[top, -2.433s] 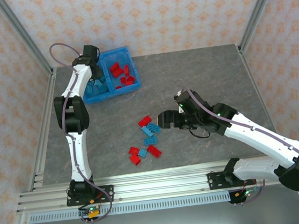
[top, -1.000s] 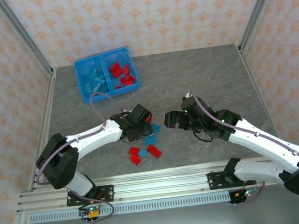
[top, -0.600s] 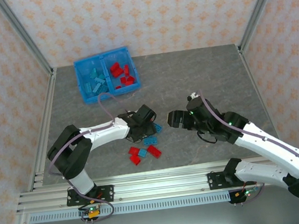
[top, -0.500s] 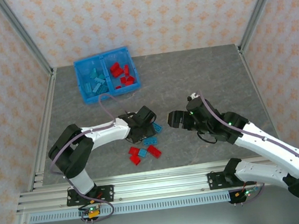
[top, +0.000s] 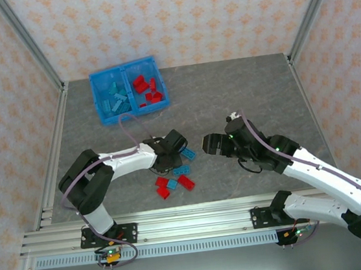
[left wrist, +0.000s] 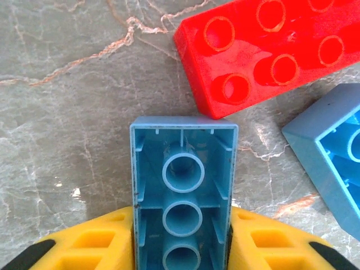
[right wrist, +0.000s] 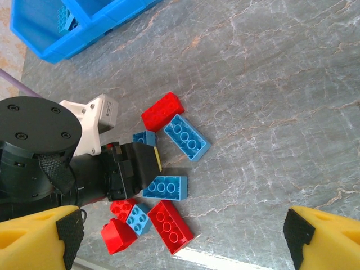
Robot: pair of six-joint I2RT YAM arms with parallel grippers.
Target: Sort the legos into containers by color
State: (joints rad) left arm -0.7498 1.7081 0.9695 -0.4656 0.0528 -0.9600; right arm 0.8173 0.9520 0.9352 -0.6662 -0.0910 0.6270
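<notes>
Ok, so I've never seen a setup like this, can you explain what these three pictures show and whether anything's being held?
Two robot arms are bolted to a grey table. One picture looks down from above; the other two come from a camera on each wrist. The left gripper has its yellow fingers against both sides of an upside-down light blue brick. The right gripper is wide open, holding nothing. Loose red and light blue bricks lie nearby. A blue bin at the far left holds blue bricks in its left compartment, red in its right.
</notes>
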